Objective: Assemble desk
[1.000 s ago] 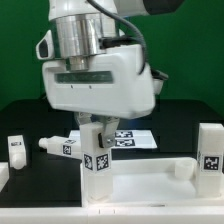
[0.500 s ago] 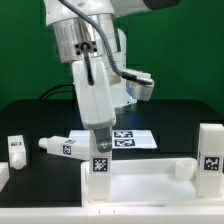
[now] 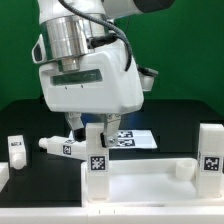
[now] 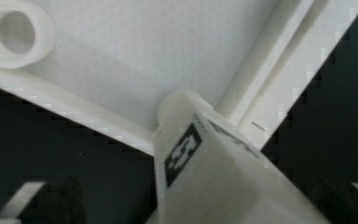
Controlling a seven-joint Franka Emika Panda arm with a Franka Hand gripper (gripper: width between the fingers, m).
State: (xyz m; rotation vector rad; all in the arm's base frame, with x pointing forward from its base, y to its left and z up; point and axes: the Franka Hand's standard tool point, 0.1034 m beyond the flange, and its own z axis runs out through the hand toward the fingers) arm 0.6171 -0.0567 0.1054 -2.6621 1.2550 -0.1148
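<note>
A white desk leg (image 3: pixel 97 157) with a square tag stands upright on the near left corner of the white tabletop panel (image 3: pixel 150 184). My gripper (image 3: pixel 92 128) hangs straight over the leg, its fingers on either side of the leg's top. In the wrist view the leg (image 4: pixel 220 165) rises between the dark fingers (image 4: pixel 55 200), with a visible gap to the finger on one side, so the jaws stand open. The panel (image 4: pixel 158 60) and a round hole in it (image 4: pixel 16 38) lie below.
Another leg (image 3: pixel 58 146) lies on the black table at the exterior view's left, and another white leg lies further left. A tagged leg (image 3: pixel 210 148) stands at the right. The marker board (image 3: pixel 132 139) lies behind the gripper.
The wrist has turned about the upright leg: broadside a second ago, narrow side half a second ago, broadside again now. The leg has stayed on the panel corner.
</note>
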